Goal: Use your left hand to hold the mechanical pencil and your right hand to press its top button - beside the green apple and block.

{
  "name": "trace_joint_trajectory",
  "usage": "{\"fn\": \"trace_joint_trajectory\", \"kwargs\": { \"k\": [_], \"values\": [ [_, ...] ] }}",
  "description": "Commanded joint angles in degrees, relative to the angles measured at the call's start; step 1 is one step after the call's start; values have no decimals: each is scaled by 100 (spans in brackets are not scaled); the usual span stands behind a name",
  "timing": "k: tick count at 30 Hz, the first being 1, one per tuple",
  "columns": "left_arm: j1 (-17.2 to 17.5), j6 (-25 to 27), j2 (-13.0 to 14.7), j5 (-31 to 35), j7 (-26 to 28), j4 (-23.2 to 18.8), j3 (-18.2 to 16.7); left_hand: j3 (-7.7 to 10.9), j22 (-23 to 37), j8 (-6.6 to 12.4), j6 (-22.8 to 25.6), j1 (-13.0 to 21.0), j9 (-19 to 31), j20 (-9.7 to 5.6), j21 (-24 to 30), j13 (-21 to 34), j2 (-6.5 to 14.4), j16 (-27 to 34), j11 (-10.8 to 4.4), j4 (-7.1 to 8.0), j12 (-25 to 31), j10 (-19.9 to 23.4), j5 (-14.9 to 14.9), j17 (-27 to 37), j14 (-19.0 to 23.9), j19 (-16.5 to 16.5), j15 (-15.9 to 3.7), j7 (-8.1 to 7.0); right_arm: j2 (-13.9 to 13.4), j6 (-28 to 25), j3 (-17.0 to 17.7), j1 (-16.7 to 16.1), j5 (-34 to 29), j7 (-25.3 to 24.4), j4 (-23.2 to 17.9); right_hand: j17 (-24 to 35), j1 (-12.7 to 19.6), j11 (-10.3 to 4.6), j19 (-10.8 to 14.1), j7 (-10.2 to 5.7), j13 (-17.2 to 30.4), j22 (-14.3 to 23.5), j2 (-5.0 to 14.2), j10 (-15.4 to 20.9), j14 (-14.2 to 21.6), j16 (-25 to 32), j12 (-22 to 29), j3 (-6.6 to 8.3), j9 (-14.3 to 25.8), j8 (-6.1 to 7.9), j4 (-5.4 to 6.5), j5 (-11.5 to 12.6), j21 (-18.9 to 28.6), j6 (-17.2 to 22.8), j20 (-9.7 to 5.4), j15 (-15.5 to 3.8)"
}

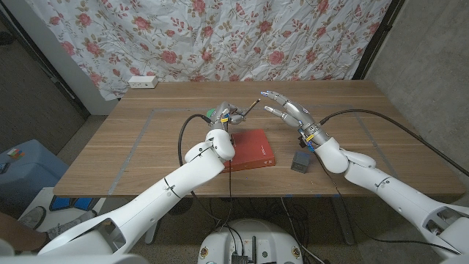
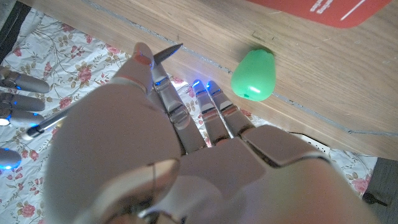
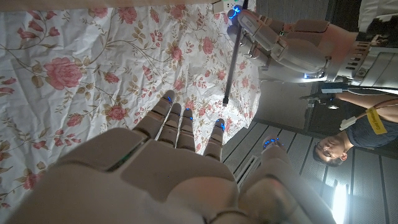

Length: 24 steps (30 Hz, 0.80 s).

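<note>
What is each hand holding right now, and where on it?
The left hand grips the pencil near its lower end; the right hand holds nothing.

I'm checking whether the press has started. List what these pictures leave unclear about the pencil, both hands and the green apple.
- Mechanical pencil: too small in the head view to make out its top button.
- Left hand: its grip on the pencil is hidden in the left wrist view by the hand's own thumb.
- Right hand: open near the pencil; contact cannot be judged.
- Green apple: in the head view, mostly hidden behind the left hand.

Matt wood table; glossy plastic green apple; creased floral cloth backdrop.
</note>
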Motion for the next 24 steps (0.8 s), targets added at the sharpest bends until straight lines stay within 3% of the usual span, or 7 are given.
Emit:
{"fn": "trace_joint_trajectory", "kwargs": {
  "k": [1, 24],
  "values": [
    [-45, -56, -4, -23, -17, 69, -8, -31, 15, 26, 45, 17, 13, -237, 23, 34, 57, -8, -108, 5, 50, 173, 33, 16, 36, 55, -936, 21, 43, -56, -55, 49, -50, 48, 4, 19, -56, -6, -24, -18, 4, 25, -4, -38, -33, -31, 16, 1, 14, -35, -19, 28, -17, -44, 10, -3],
    [-68, -6, -62, -47, 23, 123, -23, -48, 15, 22, 51, 18, 14, -234, 23, 32, 59, -10, -106, 6, 46, 170, 35, 15, 33, 56, -937, 19, 113, -12, -218, 265, -12, 179, 222, 29, -77, 4, -59, -17, 4, 26, 3, -85, -69, -39, 13, 5, 14, -35, -15, 29, -15, -42, 20, 14]
  ]
}}
